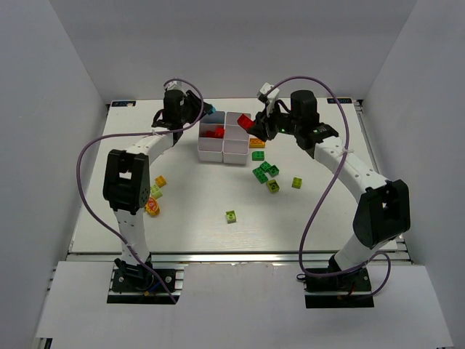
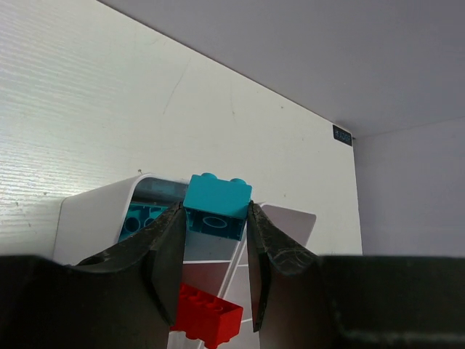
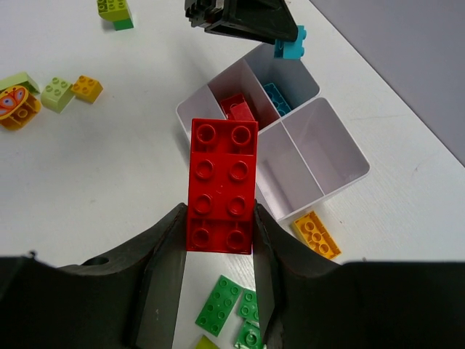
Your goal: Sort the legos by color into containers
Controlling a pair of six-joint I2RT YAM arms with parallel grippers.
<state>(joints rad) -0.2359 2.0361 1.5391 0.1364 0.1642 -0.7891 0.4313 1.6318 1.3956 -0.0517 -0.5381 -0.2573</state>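
White table (image 1: 196, 203), pale matte top. Far centre: white tray (image 1: 211, 155) of square compartments, flat on the top. Just right of tray: orange brick (image 1: 257, 155). Nearer and right of centre: green bricks (image 1: 264, 171) bunched together, two lime bricks (image 1: 272, 186) just near and right of them. Near centre, alone: single lime brick (image 1: 230, 216). Left side, close together: small orange brick (image 1: 160, 181), pale lime brick (image 1: 155, 191), yellow-and-red piece (image 1: 152, 207).

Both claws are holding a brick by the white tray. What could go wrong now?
The right claw pinches the long red brick only at one end, so it might swing or slip. The left claw with its blue brick hangs by the same tray, so they might bump.
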